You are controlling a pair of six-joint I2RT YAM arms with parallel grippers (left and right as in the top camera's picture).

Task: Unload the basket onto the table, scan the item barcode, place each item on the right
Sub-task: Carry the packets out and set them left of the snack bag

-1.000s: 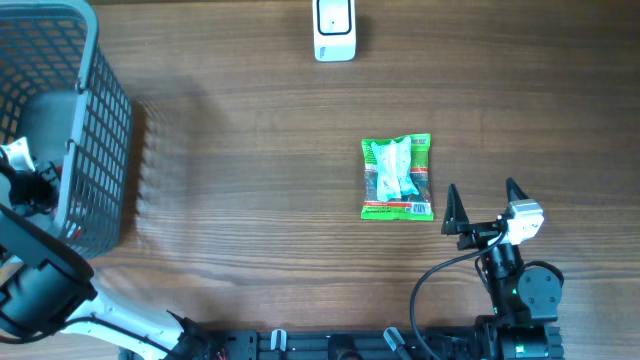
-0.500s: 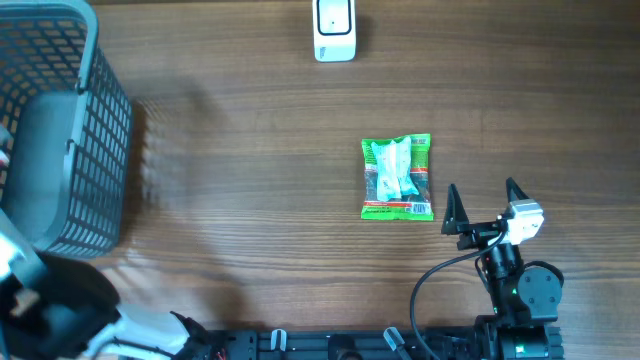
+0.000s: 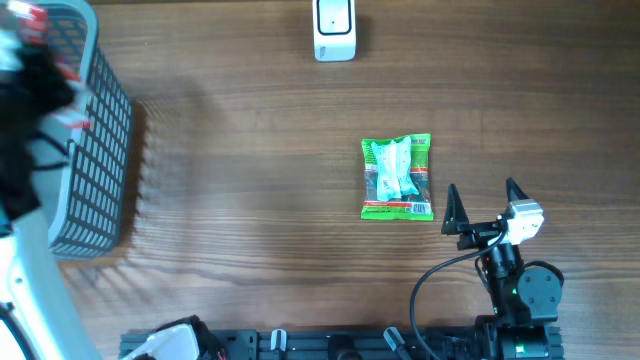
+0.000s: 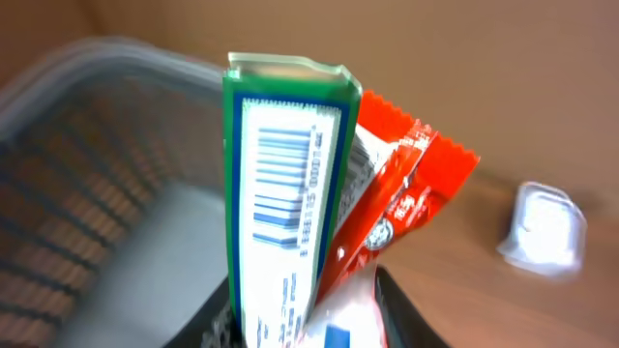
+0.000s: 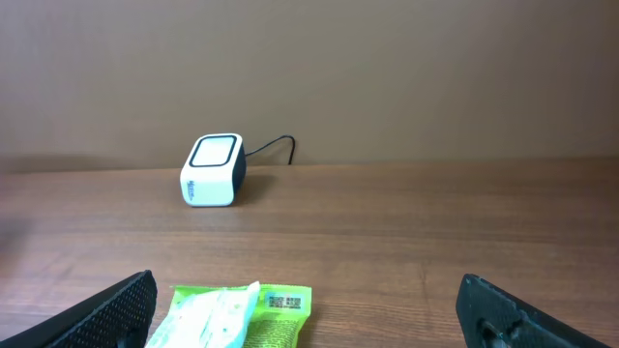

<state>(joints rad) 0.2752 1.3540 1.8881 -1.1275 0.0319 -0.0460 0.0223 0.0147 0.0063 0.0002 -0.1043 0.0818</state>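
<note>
A brown wooden table point(image 3: 250, 200) fills the overhead frame. A grey mesh basket point(image 3: 100, 150) stands at its upper left edge. The left arm point(image 3: 25, 90) shows as a dark blur over the basket's rim at the far upper left.

In the left wrist view the left gripper point(image 4: 308, 314) rises from the bottom edge, its jaws drawn in on a green-edged pack point(image 4: 285, 203). The pack stands upright, with the barcode on its white face turned to the camera. A red wrapper point(image 4: 406, 184) fans out behind the pack to the right. Whether the jaws pinch the wrapper as well cannot be told. The basket's inside lies blurred behind both.

At the lower right of the overhead frame the right gripper point(image 3: 483, 200) points up the picture, its jaws spread wide and holding nothing.

A green bag point(image 3: 397, 177) lies flat just right of centre, near the right gripper's fingertips but apart from them. A barcode sits at its lower right corner.

A white scanner point(image 3: 334, 28) sits at the top edge, centre, well apart from the bag. In the right wrist view a dark cable trails from its back.
</note>
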